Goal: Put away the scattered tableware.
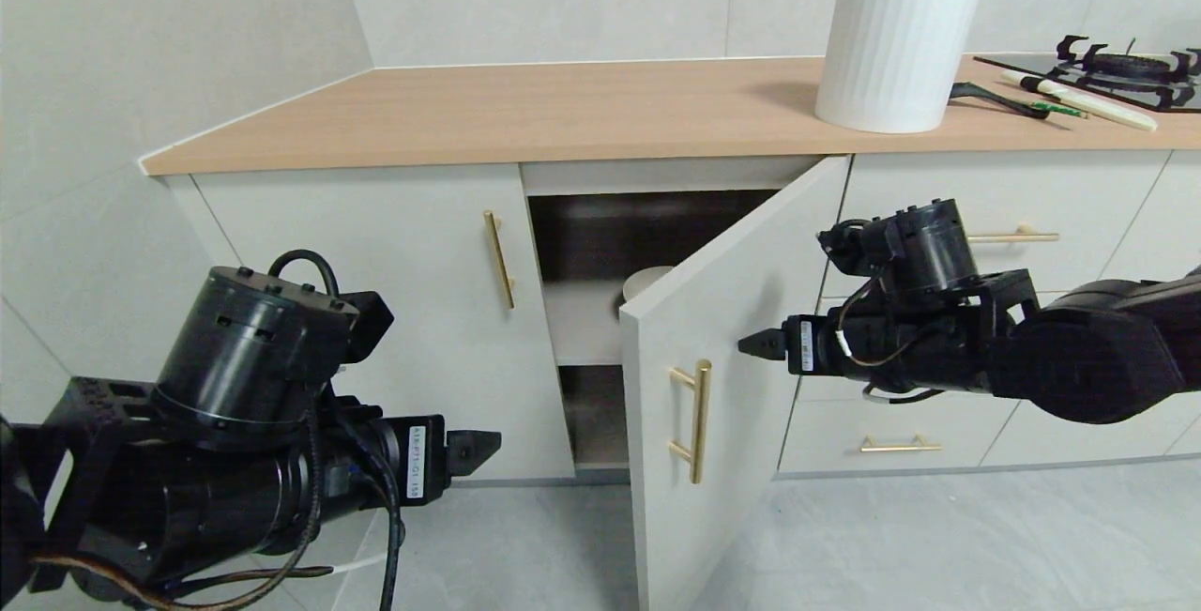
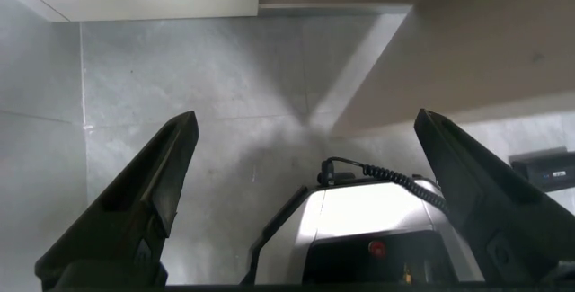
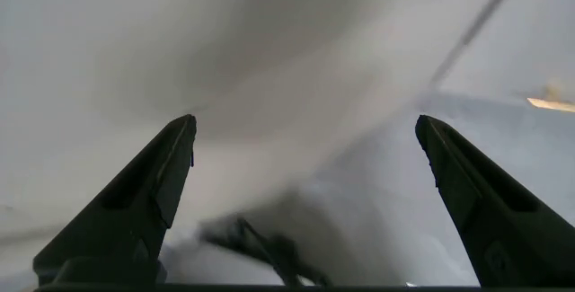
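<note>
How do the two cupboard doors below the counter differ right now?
The left door is shut flush; the right door stands swung open, outward. The left door hides its compartment; the right door's opening shows a shelf with a white dish. Both are white with vertical gold handles.

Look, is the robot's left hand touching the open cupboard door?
Apart. The head view shows the left gripper stopping short of the open door, with part of the closed door and the dark cupboard opening visible between them.
</note>
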{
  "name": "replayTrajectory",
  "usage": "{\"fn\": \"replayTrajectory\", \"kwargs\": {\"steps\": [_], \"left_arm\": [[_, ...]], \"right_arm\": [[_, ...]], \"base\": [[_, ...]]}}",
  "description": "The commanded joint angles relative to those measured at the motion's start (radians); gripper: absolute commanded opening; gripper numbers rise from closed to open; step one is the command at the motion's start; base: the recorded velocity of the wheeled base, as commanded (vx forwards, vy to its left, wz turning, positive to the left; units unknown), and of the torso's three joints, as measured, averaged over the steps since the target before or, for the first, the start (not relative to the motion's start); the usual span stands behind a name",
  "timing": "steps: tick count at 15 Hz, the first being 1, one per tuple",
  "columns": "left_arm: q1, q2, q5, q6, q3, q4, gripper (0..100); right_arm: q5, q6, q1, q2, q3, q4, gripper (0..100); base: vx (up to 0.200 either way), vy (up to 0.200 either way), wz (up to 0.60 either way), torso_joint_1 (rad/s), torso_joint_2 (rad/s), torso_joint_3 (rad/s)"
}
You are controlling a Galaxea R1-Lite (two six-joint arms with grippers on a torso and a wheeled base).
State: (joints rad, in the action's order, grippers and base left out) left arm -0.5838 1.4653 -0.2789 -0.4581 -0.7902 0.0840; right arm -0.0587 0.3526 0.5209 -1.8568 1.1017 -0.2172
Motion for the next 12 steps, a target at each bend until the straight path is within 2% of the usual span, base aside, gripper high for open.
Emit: {"fn": "replayTrajectory", "kwargs": {"steps": [1,4,12], "left_arm": [[0.001,0.004,0.0,-0.001,-0.001,-0.001,100],[0.001,0.003,0.0,-0.002,-0.001,-0.001,100],[0.006,0.004,0.0,-0.002,-0.007,-0.003,100]], "right_arm": [[0.004,0.051,0.013,-0.073,0.006,-0.076,100],[0.0,0.062,0.013,-0.128,0.01,-0.168,100],[-0.004,0.12,0.013,-0.174,0.056,-0.177,100]], "base": [[0.0,0.0,0.0,0.0,0.0,0.0],[0.0,0.0,0.0,0.0,0.0,0.0],[0.0,0.0,0.0,0.0,0.0,0.0]]}}
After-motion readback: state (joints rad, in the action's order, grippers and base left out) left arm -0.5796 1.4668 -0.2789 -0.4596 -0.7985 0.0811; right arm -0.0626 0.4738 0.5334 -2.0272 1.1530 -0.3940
